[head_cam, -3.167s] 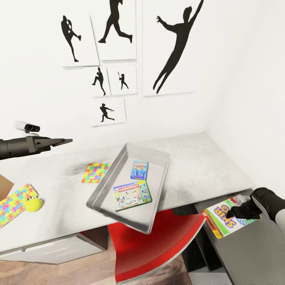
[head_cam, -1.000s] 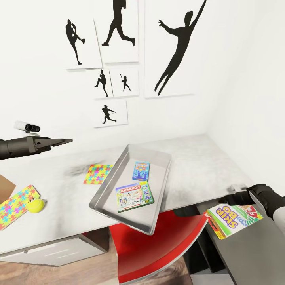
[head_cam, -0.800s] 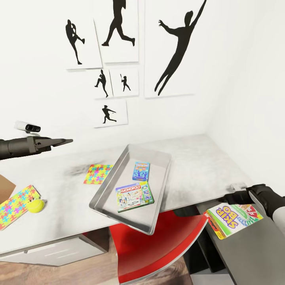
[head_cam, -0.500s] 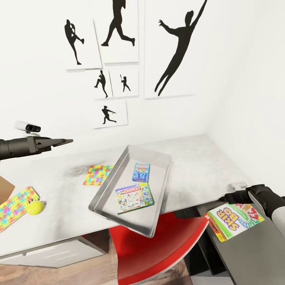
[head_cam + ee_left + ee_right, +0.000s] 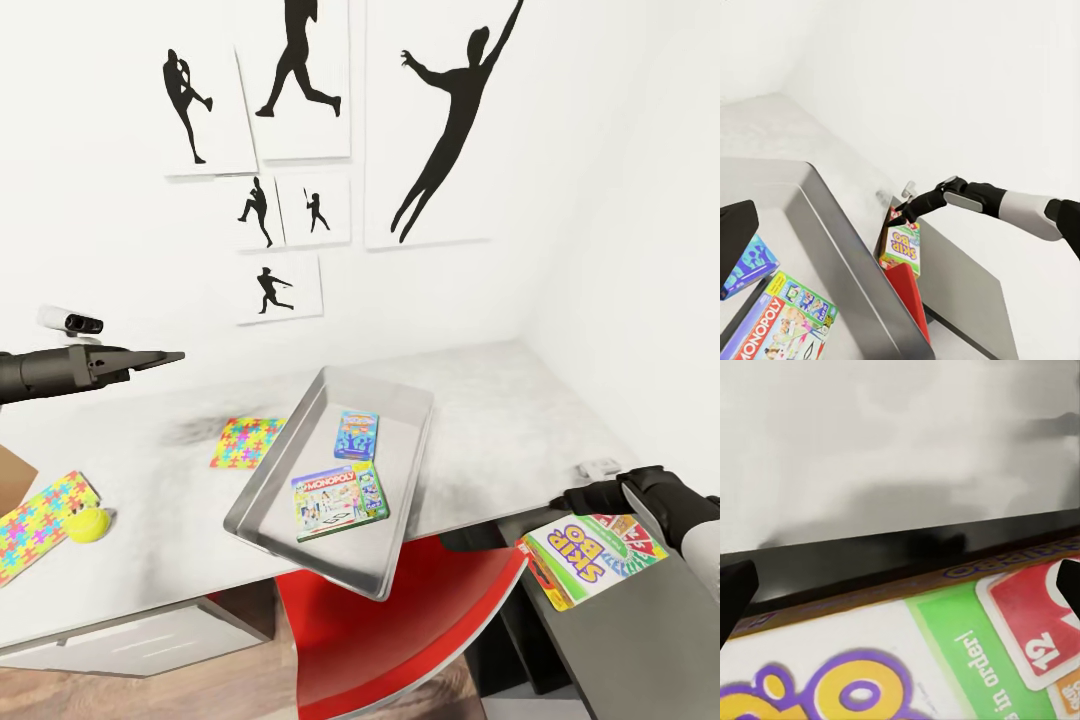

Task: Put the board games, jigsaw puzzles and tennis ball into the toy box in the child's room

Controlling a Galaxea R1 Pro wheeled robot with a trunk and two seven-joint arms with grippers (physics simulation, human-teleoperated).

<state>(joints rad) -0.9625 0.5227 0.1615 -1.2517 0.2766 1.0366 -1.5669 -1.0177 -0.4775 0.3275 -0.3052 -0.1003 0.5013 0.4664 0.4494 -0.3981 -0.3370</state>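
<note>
The toy box (image 5: pixel 262 487), a shallow grey metal tray, lies on the table (image 5: pixel 500 420) and juts over its front edge. Inside it are a Monopoly board game (image 5: pixel 338 500) and a small blue board game (image 5: pixel 356 434). The yellow SKIP-BO board game (image 5: pixel 590 555) (image 5: pixel 900 247) (image 5: pixel 945 660) lies flat on the lower dark side unit. My right gripper (image 5: pixel 565 497) (image 5: pixel 907 214) hovers just above it, open and empty. Two jigsaw puzzles (image 5: pixel 245 441) (image 5: pixel 35 515) and the tennis ball (image 5: pixel 88 522) sit on the table's left part. My left gripper (image 5: pixel 165 356) hangs open above them.
A red chair (image 5: pixel 400 620) stands under the table's front edge, below the tray. The dark grey side unit (image 5: pixel 640 640) fills the lower right corner. A brown box corner (image 5: pixel 10 470) shows at the far left. White walls with silhouette posters (image 5: pixel 440 120) close off the back and right.
My right gripper, which was down on the SKIP-BO box, has risen off it and now hovers above. The box has not moved. The left arm has not moved.
</note>
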